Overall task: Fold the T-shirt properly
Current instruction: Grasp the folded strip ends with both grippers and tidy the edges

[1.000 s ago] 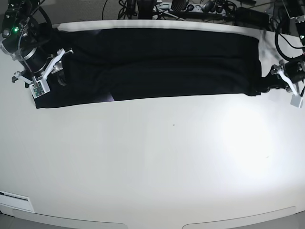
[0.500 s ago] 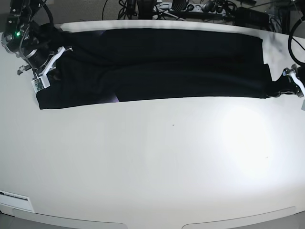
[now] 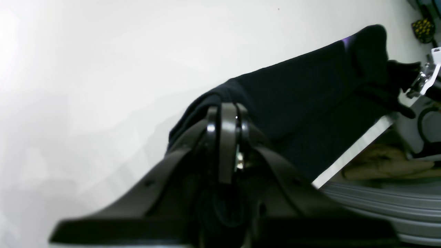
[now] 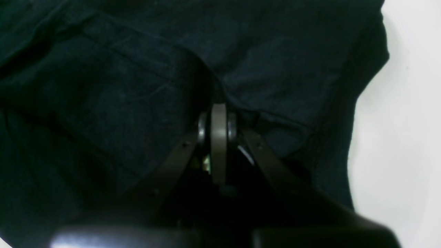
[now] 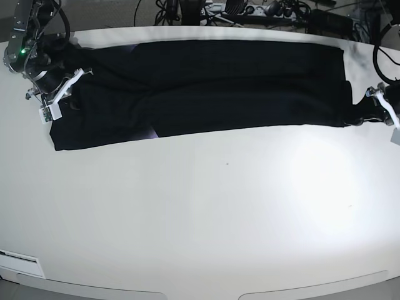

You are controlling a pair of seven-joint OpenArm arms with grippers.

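The black T-shirt [image 5: 206, 84] lies folded into a long band across the far part of the white table [image 5: 206, 219]. A small purple-tinged patch [image 5: 148, 130] shows at its near edge. My right gripper [image 5: 69, 95] is shut on the shirt's left end; in the right wrist view its closed jaws pinch a fold of fabric [image 4: 137, 86]. My left gripper [image 5: 362, 116] is shut on the shirt's right end; in the left wrist view the cloth [image 3: 310, 89] runs away from the closed jaws toward the other arm [image 3: 425, 75].
Cables and dark equipment [image 5: 250, 11] crowd the space behind the table's far edge. A white label [image 5: 22, 261] sits at the front left corner. Bare white tabletop [image 4: 406, 137] lies beside the shirt's end.
Both grippers have drawn apart, the right one down and to the view's left, the left one to the view's right. The shirt has stretched longer and flatter between them.
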